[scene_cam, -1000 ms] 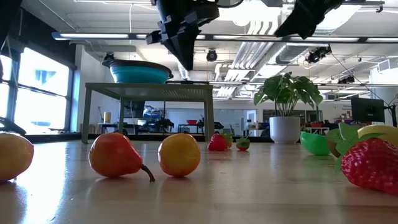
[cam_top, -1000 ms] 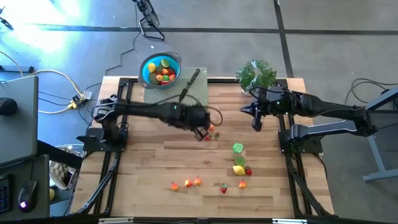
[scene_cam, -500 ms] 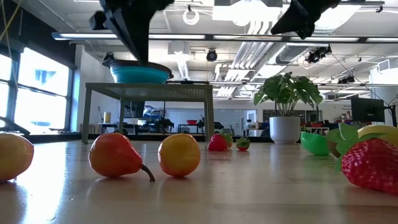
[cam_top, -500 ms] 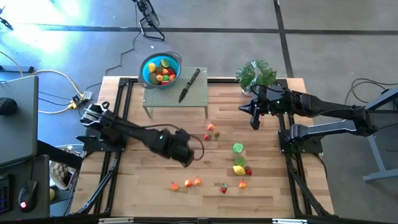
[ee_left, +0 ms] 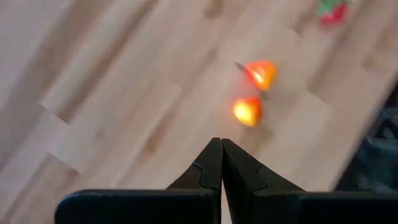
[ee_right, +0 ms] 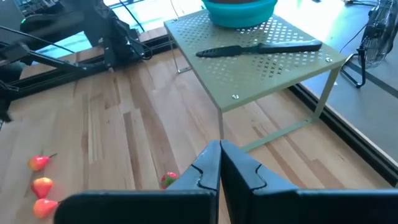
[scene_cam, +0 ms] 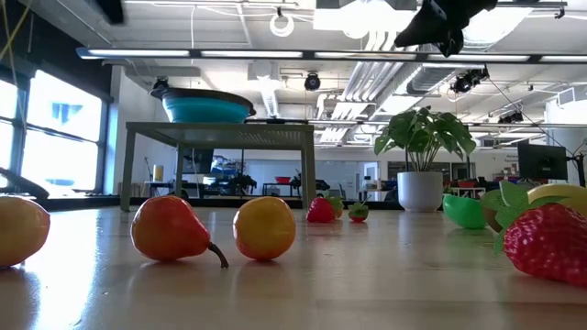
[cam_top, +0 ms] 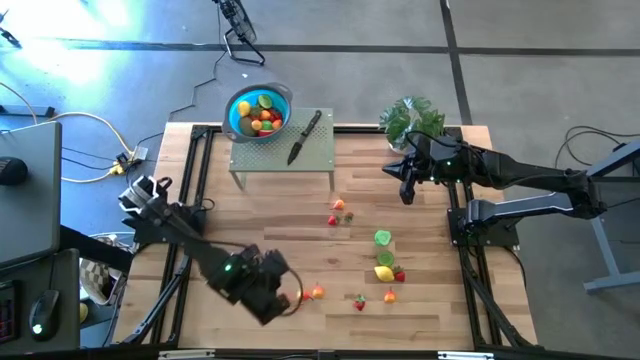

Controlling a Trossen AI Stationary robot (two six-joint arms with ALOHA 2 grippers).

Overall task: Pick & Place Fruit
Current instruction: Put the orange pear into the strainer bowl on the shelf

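Fingers pressed shut and empty, the left gripper hangs over the near-left part of the wooden table, just beside a pear-shaped red-orange fruit and a round orange one. The right gripper, likewise shut on nothing, waits at the far right by the potted plant. Several fruit already sit in the blue bowl on the small green stand, beside a knife. By the look of it, roughly a dozen pieces remain scattered on the table, among them a lime half, a lemon and a strawberry.
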